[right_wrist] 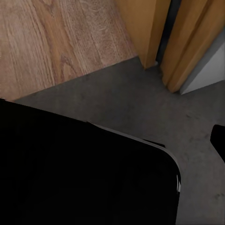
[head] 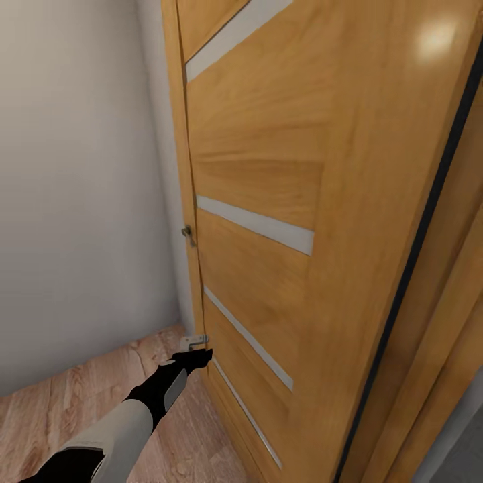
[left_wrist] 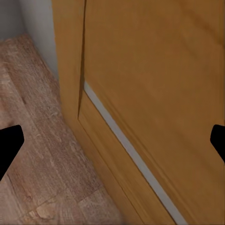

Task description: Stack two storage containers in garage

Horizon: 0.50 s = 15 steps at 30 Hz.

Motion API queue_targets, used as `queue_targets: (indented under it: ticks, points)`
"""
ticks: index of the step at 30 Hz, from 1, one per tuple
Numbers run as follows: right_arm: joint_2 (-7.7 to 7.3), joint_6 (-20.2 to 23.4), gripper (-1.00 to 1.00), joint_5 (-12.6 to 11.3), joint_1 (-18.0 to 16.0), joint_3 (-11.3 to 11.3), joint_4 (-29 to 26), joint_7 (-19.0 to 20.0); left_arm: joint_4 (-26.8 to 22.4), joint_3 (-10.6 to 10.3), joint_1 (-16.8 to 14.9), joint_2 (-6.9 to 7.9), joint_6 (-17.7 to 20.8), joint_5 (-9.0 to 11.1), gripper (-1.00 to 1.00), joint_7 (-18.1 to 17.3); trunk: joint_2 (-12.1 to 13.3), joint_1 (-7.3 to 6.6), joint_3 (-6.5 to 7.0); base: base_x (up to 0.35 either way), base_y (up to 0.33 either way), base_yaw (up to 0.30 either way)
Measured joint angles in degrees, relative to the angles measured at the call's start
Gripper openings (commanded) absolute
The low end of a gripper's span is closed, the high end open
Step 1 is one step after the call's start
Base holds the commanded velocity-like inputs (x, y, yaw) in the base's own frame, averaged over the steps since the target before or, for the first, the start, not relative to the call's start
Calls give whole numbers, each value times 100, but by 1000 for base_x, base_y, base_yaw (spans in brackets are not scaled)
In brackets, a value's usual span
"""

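The two storage containers are out of view. A light wooden door (head: 268, 168) with pale stripes stands close in front of me. My left gripper (head: 196, 350) is stretched out low, right by the door's lower edge next to the wall. In the left wrist view the left gripper (left_wrist: 112, 145) is open, its black fingertips (left_wrist: 9, 145) wide apart, with nothing between them but door and planks. Dark grey concrete floor (right_wrist: 140, 98) meets the wood planks (right_wrist: 61, 42) under my right gripper (right_wrist: 112, 150). One right fingertip (right_wrist: 218, 140) shows far out to the side, the other lost against a black body.
A beige wall (head: 74, 201) closes the left side. A small metal handle (head: 188, 235) sits on the door's edge. A dark gap (head: 416, 268) runs between door and frame on the right. A large black robot part (right_wrist: 79, 173) covers much of the right wrist view.
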Motion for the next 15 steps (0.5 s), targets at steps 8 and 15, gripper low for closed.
queue_targets:
  ticks: [8,15]
  points:
    - [0,0,100,3,0,0,1,0,0,-1,1,4,0,-2,100,0,0,-1,0,-6,0,0]
    - [0,0,100,4,0,0,2,0,0,0,1,4,0,-2,100,0,0,-1,0,0,0,0]
